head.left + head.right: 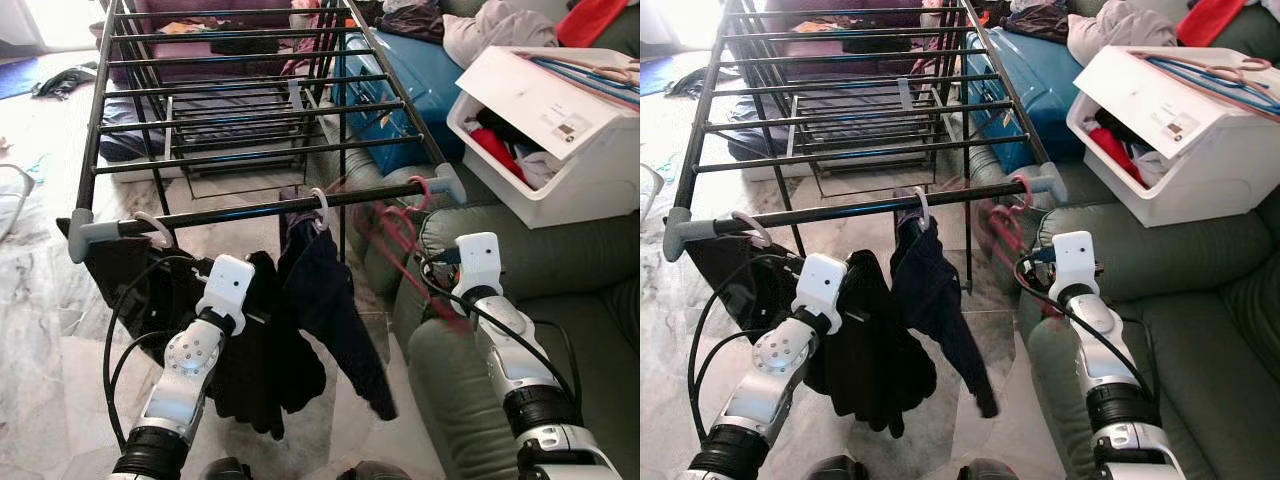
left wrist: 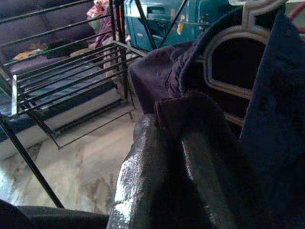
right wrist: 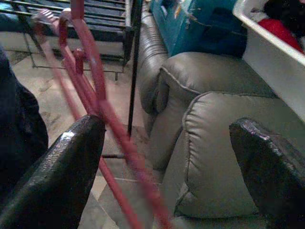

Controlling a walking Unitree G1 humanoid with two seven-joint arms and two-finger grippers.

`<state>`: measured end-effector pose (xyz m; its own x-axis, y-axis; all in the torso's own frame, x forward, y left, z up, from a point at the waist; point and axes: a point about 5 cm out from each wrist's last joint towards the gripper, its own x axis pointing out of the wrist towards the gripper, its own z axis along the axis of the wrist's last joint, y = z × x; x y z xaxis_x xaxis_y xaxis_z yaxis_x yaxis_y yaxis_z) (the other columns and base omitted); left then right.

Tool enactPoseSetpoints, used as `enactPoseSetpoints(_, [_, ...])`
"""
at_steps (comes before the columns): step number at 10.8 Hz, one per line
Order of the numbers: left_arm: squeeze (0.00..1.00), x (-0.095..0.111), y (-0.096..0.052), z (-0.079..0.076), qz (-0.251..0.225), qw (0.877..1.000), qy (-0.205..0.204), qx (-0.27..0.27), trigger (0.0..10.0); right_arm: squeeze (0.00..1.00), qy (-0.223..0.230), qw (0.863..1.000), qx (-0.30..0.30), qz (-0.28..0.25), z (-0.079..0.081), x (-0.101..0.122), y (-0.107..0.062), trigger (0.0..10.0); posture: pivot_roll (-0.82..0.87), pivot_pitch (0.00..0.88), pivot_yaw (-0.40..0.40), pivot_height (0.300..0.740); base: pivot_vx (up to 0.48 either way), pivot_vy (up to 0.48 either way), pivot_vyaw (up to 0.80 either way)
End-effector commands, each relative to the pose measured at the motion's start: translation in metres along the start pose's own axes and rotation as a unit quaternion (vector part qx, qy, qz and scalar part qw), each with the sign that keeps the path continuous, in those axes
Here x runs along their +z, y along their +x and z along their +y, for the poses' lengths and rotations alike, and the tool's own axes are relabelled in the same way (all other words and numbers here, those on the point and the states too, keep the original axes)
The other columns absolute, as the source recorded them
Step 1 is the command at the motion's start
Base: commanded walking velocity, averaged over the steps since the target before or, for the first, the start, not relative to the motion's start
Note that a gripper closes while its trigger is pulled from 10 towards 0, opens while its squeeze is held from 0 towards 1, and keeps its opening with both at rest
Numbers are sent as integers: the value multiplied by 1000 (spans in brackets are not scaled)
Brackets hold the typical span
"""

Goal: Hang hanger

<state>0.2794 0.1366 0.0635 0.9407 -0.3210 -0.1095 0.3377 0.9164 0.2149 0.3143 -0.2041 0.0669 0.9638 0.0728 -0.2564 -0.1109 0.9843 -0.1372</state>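
A red hanger (image 1: 398, 238) hangs by its hook from the right end of the drying rack's front rail (image 1: 240, 213) and looks blurred. My right gripper (image 3: 167, 126) is open just beside it, and the hanger's red bar (image 3: 90, 81) crosses in front of one finger (image 3: 62, 171) without being held. Farther left on the rail, a white hanger (image 1: 320, 208) carries a navy garment (image 1: 335, 300). My left gripper (image 2: 167, 131) is shut on a fold of a separate dark garment (image 1: 255, 360) that hangs from the gripper.
A white bin (image 1: 560, 130) with clothes and spare hangers is tipped on the grey-green sofa (image 1: 520, 240) at right. A blue suitcase (image 1: 400, 70) stands behind the rack. A marble floor (image 1: 40, 320) lies below, with loose clothes farther back.
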Motion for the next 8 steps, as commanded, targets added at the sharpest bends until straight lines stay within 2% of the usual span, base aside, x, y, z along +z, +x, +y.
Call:
enactPoseSetpoints(1, [0,6,4,0,-12,1000,9,-4,10000,0,2,1000,9,9,-1,0,2,10000,-98,0,-49,740,0,0,0])
enactPoseSetpoints(8, [0,6,7,0,-11,1000,15,-8,10000,0,10,999,28,41,-8,-17,1,10000,-92,0,-42,740,0,0,0])
